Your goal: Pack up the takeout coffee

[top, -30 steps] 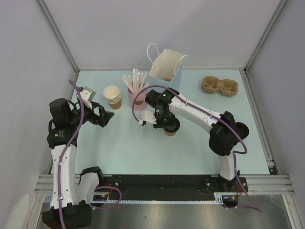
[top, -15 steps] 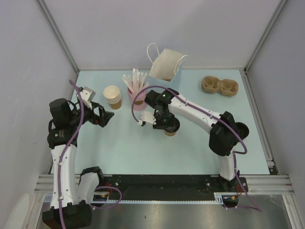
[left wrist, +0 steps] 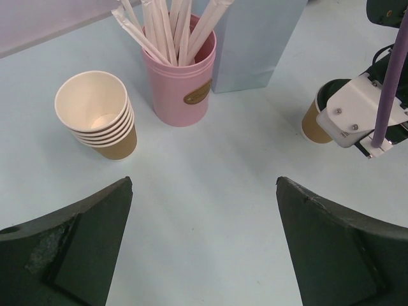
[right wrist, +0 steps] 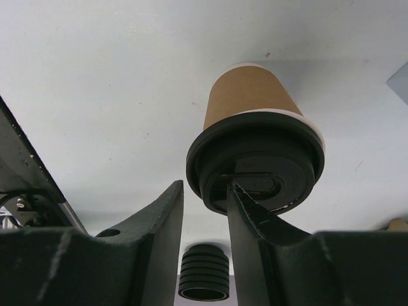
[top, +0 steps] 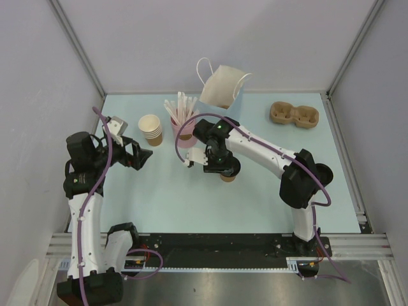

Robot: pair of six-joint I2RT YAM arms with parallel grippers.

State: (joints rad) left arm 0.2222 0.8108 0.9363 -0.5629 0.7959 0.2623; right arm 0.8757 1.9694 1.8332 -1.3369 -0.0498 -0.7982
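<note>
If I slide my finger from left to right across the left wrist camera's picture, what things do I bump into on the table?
Stack of tan lidless paper cups → pink cup full of white straws → pale blue paper bag → small brown paper cup with a black lid.

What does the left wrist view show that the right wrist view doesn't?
Only left wrist: the stacked tan cups and the pink straw cup. Only right wrist: the black lid close up, its rim seen between the fingers of the right claw. Both: the takeout coffee, upright on the table.
</note>
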